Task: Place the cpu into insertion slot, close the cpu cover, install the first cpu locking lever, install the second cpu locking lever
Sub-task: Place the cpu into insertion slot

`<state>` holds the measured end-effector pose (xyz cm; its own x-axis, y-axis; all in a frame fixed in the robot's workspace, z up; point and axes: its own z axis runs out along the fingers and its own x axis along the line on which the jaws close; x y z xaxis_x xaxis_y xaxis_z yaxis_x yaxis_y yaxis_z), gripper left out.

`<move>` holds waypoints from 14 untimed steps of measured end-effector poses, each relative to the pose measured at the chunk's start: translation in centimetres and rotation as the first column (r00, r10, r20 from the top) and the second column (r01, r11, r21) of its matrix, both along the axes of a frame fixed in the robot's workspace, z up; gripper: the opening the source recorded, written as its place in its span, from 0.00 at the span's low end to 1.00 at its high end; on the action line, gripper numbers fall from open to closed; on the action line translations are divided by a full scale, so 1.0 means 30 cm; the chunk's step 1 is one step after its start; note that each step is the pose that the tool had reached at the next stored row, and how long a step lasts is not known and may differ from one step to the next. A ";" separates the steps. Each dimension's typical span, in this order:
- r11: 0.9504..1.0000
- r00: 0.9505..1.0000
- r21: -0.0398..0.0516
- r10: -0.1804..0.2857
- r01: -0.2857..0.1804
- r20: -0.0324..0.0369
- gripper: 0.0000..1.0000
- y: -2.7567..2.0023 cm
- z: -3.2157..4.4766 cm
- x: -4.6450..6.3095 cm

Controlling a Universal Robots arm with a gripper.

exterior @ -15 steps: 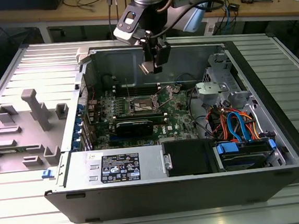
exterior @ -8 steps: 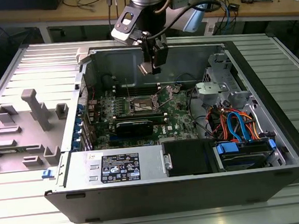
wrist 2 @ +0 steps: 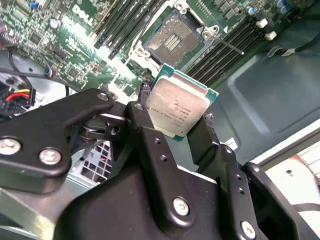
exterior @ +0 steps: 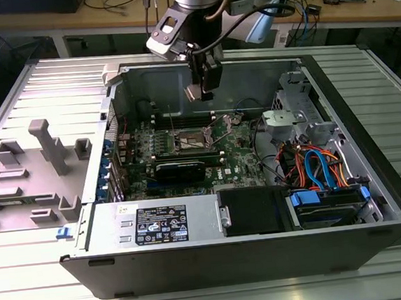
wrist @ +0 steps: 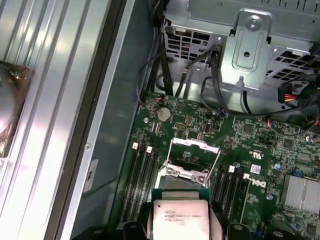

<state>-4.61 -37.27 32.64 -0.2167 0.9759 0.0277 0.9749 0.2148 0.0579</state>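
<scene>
In the exterior view, the insertion slot sits uncovered on the green motherboard. Directly above that slot, clear of it, the end effector pinches the cpu by 2 opposite edges. The cpu cover stands swung open beside the slot.

An electronics lab: cable-strewn workbenches behind an opened computer case.

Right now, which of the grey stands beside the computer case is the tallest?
The T-topped post on the exterior view's left. It rises well above the low blocks around it.
</scene>
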 end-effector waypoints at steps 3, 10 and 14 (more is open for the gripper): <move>0.999 0.999 0.000 -0.050 0.050 0.000 0.54 0.000 -0.007 0.000; 0.997 0.997 0.000 -0.080 0.080 0.000 0.54 0.000 -0.012 0.000; 0.997 0.997 0.000 -0.080 0.080 0.000 0.54 0.000 -0.013 0.000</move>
